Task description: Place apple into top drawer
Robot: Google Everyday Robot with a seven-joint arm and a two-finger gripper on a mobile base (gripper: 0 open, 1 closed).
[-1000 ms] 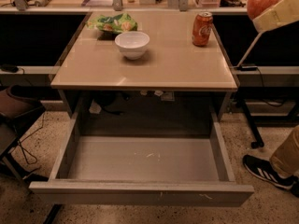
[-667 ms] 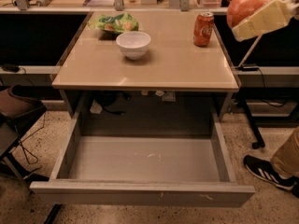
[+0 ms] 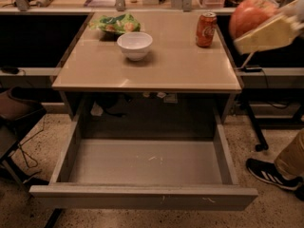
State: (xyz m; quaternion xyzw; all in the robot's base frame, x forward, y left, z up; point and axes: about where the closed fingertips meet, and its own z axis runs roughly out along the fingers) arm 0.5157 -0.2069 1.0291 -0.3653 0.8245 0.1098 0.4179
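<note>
The red-orange apple point(image 3: 248, 14) hangs in the air past the table's right edge, level with the red soda can. My gripper point(image 3: 251, 30) comes in from the upper right and is shut on the apple, with one pale finger point(image 3: 268, 33) pressed along its underside. The other finger is hidden behind the fruit. Below the tabletop the top drawer point(image 3: 142, 197) is pulled fully out, and its plain grey floor is bare. The apple is up and to the right of the drawer's opening.
On the tan table point(image 3: 175, 72) stand a red soda can point(image 3: 206, 29), a white bowl point(image 3: 135, 45) and a green snack bag point(image 3: 115, 23). A person's leg and black shoe point(image 3: 268, 174) are on the floor at right. A dark chair point(image 3: 14, 115) sits at left.
My gripper has carried the apple leftward and slightly down from the upper right corner toward the table's right edge. The drawer and the tabletop objects have not moved.
</note>
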